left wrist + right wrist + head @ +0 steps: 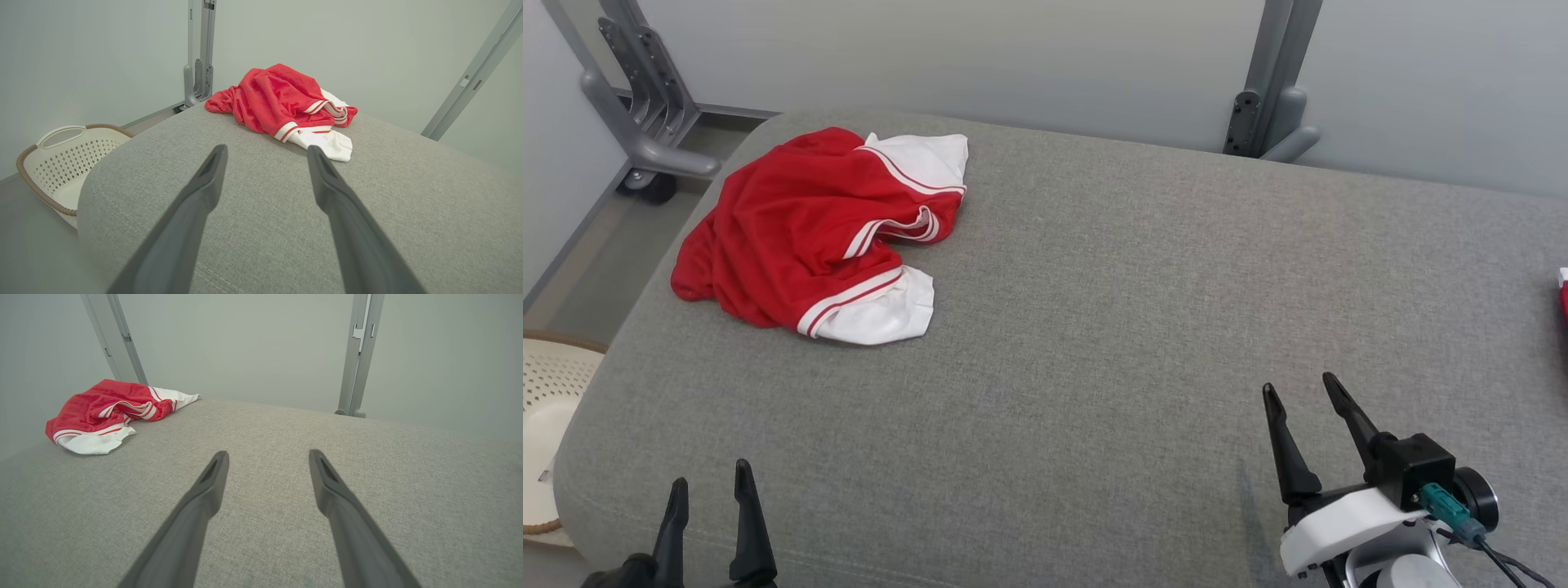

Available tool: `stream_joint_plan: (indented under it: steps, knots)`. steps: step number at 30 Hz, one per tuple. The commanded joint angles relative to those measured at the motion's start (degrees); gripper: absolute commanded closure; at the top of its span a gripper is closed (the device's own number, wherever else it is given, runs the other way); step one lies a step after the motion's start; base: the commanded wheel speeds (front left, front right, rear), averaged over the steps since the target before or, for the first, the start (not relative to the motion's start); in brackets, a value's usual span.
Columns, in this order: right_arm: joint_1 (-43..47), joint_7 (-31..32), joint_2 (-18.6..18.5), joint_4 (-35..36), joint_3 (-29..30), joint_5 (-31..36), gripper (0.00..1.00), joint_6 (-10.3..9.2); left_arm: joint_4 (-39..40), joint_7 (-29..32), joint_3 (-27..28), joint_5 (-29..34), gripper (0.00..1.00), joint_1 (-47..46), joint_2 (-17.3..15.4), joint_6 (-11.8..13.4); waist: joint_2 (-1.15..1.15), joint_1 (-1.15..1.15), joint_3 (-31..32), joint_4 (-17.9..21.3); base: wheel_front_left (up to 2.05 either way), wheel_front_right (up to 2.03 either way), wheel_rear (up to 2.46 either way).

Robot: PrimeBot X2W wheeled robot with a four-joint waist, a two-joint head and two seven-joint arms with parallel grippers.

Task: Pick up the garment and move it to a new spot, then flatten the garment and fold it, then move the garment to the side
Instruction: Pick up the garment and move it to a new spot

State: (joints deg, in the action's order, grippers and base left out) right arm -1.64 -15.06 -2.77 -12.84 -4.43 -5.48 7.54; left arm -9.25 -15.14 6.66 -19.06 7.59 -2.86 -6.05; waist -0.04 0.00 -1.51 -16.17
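Garment (800,237): red mesh-like fabric, white panels with red-and-white stripe trim, crumpled in heap, folded over itself; exact type hard to tell. Lies at far left corner of grey padded bench (1094,327), red part reaching left edge. Left jaws apart, empty, at near left edge, bases cut off by frame. Right jaws apart, empty, toward near right corner, well apart from garment. Red-white scrap (1563,294) at right edge cut off, unidentifiable. Pale perforated basket (547,392) beside left edge, partly out of view

The garment (809,237) lies on the bed's (1135,327) far left corner, a basket (547,400) on the floor left of the near edge, left gripper (710,474) and right gripper (1298,382) well short of it.
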Motion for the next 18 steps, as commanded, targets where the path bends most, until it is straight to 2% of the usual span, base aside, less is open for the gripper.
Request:
stream_joint_plan:
  steps: [1, 6, 9, 13, 14, 18]
  knots:
    - [-0.6, -0.17, -0.22, 0.48, 0.23, 0.41, 0.0, -0.1, 0.39, 0.01, -0.04, -0.56, 0.0, -0.93, -0.11, 0.06, 0.04, 0.0, -1.62, 0.03, 0.0, 0.0, 0.0]
    - [-3.05, -0.17, -0.21, 2.01, 1.24, 2.46, 0.0, -0.1, -0.04, 0.01, -1.5, -1.2, 0.0, -6.72, -0.11, -0.55, 0.04, 0.0, -7.53, 0.92, 0.0, 0.0, 0.0]
    - [-5.67, -0.17, -0.22, 3.42, 2.24, 4.8, 0.0, -0.1, -4.18, 0.38, -2.61, -3.23, 0.0, -13.32, -0.34, -1.01, 0.04, 0.0, -12.88, 1.39, 0.0, 0.0, 0.0]
    - [-8.98, -0.17, -0.24, 5.03, 3.63, 7.91, 0.0, -0.1, -10.8, 2.92, -3.03, -7.87, 0.0, -24.37, -2.12, -1.39, 0.04, 0.0, -19.19, 2.23, 0.0, 0.0, 0.0]
    - [-8.98, -0.17, -0.24, 5.03, 3.63, 7.91, 0.0, -0.1, -10.8, 2.92, -3.03, -7.87, 0.0, -24.37, -2.12, -1.39, 0.04, 0.0, -19.19, 2.23, 0.0, 0.0, 0.0]
    - [-11.66, -0.17, -0.64, 6.73, 4.31, 9.42, 0.0, -0.1, -18.49, 6.05, -4.04, -10.12, 0.0, -34.18, -5.75, -1.46, 0.04, 0.0, -24.35, 3.44, 0.0, 0.0, 0.0]
